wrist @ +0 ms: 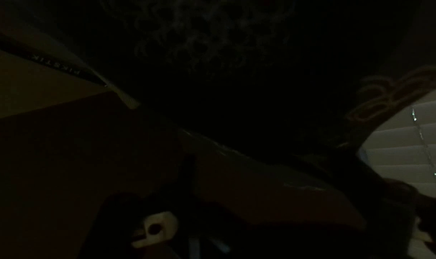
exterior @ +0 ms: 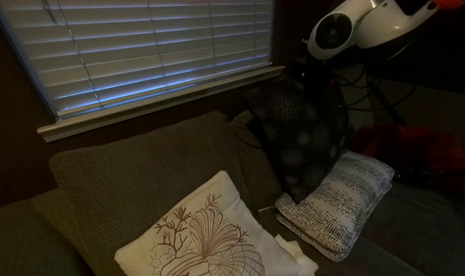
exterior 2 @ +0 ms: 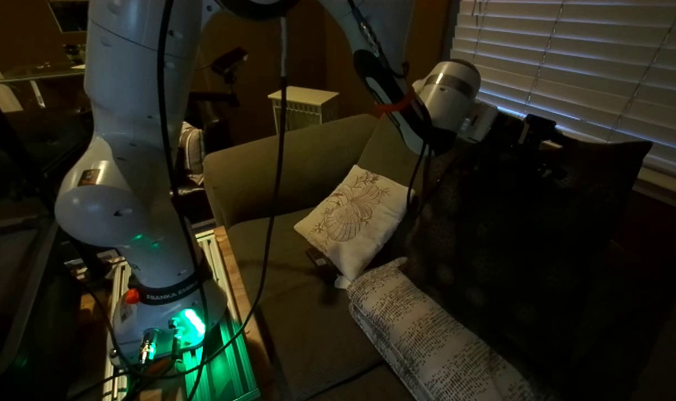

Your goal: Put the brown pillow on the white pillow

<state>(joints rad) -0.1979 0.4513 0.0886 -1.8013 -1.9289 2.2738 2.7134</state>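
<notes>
the spread pincer (wrist: 270, 167) is at the top of the brown pillow (exterior: 307, 140), which tilts corner-down onto the white pillow (exterior: 343, 207).

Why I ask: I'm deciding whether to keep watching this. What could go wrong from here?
The brown pillow stands steeply tilted, its low corner over the white pillow; with the tool apparently open, it might topple or slide off instead of lying on top.

In the wrist view, the tool is right by the brown pillow's edge, so pulling away could drag or tip it. Whether they touch is too dark to tell.
</notes>
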